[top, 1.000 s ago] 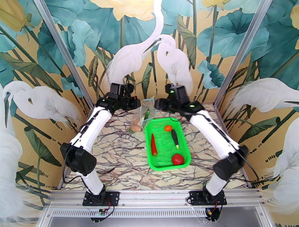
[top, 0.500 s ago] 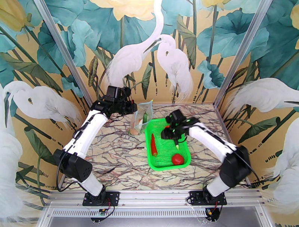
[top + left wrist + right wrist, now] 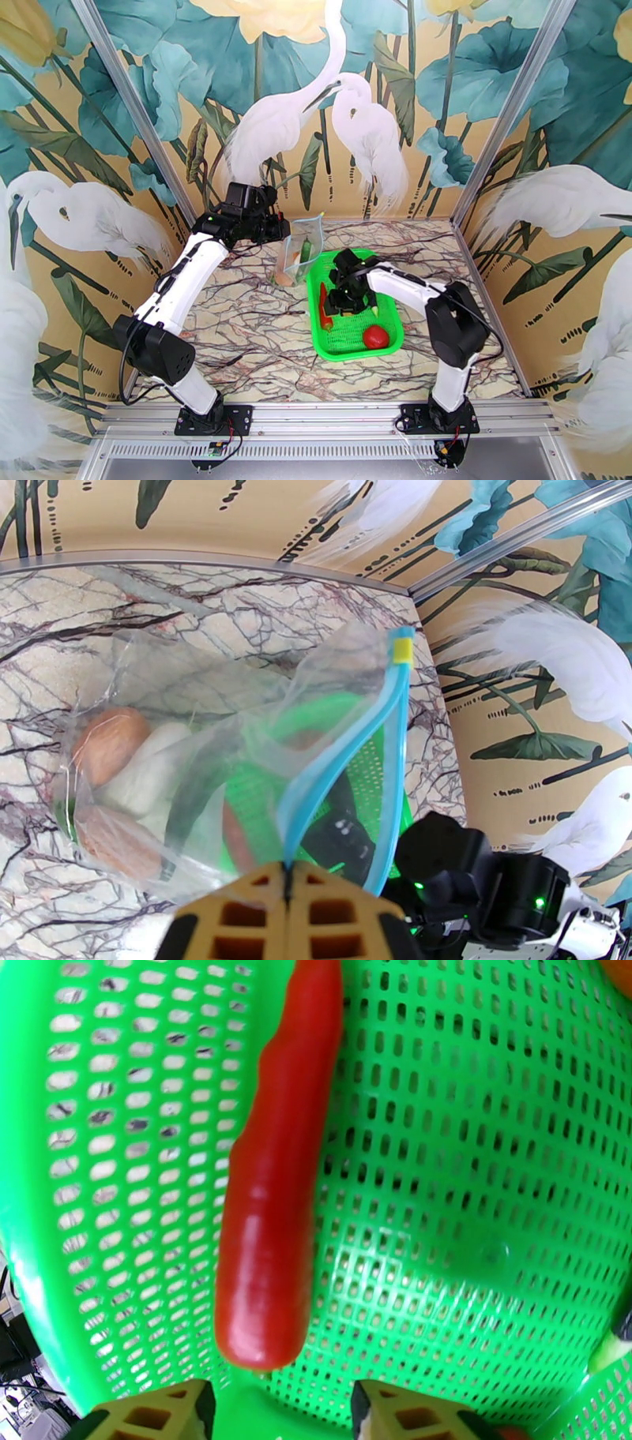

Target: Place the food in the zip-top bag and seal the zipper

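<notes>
I see a marble-patterned tabletop with dark veins (image 3: pixel 237 331). A green rectangular mesh plastic basket (image 3: pixel 357 352) sits flat on it. Just beside the basket's far-left corner, a clear zip-top plastic bag (image 3: pixel 299 256) stands with its lower end on the marble.

You have bare tabletop (image 3: pixel 237 316) left of and nearer than the green basket (image 3: pixel 355 353). Inside, open mesh lies right of the red chili (image 3: pixel 268 1197); the left wall crowds it, with the upheld zip-top bag (image 3: pixel 304 249) just beyond.
</notes>
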### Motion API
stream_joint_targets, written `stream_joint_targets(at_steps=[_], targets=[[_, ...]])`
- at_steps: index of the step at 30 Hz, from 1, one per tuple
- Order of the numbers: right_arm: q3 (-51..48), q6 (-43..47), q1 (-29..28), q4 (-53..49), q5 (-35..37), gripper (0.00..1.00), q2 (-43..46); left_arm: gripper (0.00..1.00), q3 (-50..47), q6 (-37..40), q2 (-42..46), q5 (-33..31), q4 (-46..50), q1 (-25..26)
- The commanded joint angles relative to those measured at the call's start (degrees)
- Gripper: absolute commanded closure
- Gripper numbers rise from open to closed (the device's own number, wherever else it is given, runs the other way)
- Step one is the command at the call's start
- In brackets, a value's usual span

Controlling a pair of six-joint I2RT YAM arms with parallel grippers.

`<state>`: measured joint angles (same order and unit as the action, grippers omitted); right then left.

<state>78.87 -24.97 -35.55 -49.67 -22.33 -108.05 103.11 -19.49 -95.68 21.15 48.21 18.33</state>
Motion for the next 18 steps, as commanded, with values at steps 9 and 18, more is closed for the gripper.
stream_joint_targets(at_steps=[9, 18], targets=[[3.50, 1.94, -2.15, -0.13, -0.30, 0.48, -5.12, 1.00, -0.87, -0.14, 1.02, -0.49, -1.01, -0.32], [4.18, 2.25, -2.68, -0.85, 1.19, 0.48, -8.77, 1.00, -0.89, -0.28, 0.78, 0.04, -1.54, -0.31]])
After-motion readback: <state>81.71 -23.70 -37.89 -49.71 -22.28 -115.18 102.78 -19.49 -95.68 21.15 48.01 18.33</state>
